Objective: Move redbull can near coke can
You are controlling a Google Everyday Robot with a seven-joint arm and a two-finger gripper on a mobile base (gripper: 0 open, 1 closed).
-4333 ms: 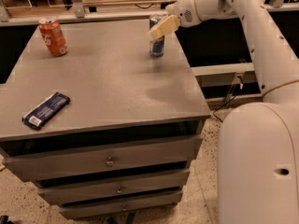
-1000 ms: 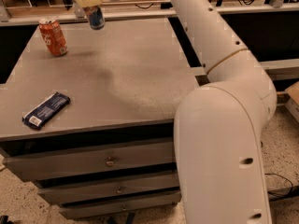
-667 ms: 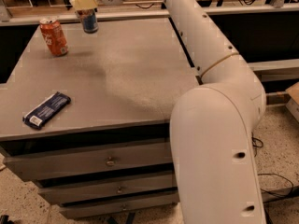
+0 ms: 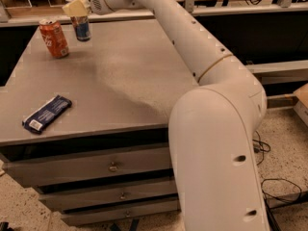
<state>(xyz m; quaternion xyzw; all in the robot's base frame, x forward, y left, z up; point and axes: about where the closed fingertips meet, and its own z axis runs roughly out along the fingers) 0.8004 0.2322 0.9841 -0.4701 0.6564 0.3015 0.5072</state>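
Observation:
The redbull can (image 4: 82,29) is slim, blue and silver, and is held upright above the back left of the grey table top (image 4: 120,81). My gripper (image 4: 76,9) is shut on its upper part, with the can's top showing above the cream fingers (image 4: 73,7). The can's base is clear of the table surface. The coke can (image 4: 54,37), red-orange with a silver top, stands upright a short gap to the left of the redbull can. My white arm reaches across from the lower right.
A flat dark-blue wrapped bar (image 4: 46,113) lies near the table's front left edge. The table has drawers (image 4: 113,166) below its front. Cables (image 4: 274,186) lie on the speckled floor at the right. A dark shelf runs behind the table.
My gripper has carried the redbull can from the table's back right across to the back left, then brought it beside the coke can. The coke can and the bar have not moved.

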